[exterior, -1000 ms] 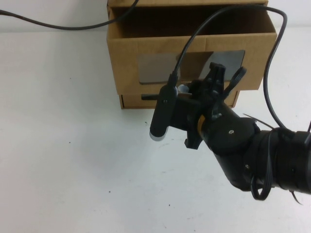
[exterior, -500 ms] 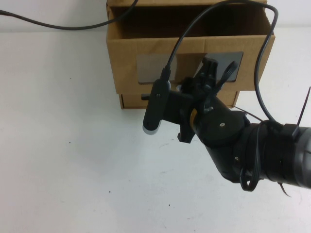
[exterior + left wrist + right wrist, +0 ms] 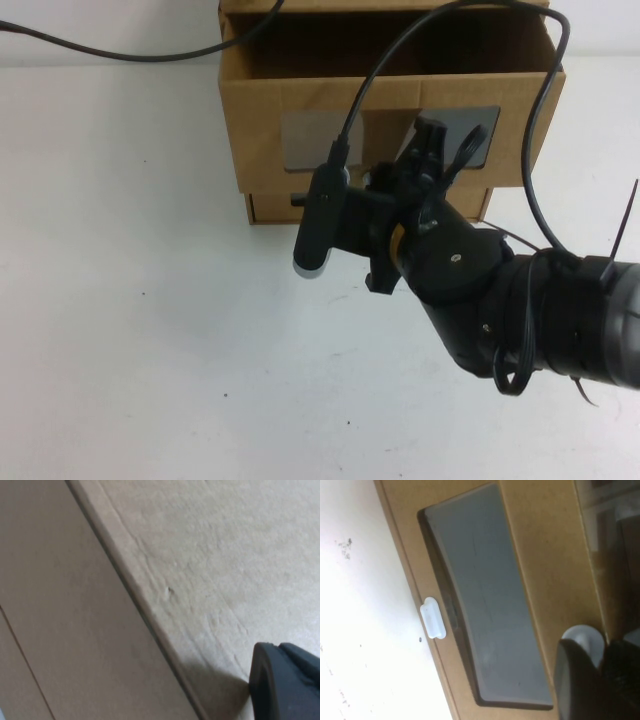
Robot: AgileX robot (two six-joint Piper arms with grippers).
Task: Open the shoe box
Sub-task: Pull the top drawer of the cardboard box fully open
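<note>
**Status: right gripper at the front of the shoe box, left gripper against cardboard**

1. Shoe box (image 3: 260, 110): brown cardboard. It stands at the far edge of the white counter (image 3: 130, 300), about midway across. Its front panel faces the robot and carries a grey window (image 3: 310, 140). Above the panel's top edge a dark hollow is visible. A lower tier below the panel shows a dark slot (image 3: 298, 199).
2. Right gripper (image 3: 450, 140): positioned in front of the window's right half, close to the front panel. Its fingers (image 3: 580, 680) stand a narrow gap apart, with a round white knob visible between them. The right wrist view also shows a small white tab (image 3: 433, 618) on the box edge beside the window.
3. Left gripper (image 3: 286, 682): out of the high view. Its fingers are closed together. One dark fingertip rests against a brown cardboard surface (image 3: 200, 555) next to a raised edge.
4. A black cable (image 3: 100, 48) crosses the counter's far left.
</note>
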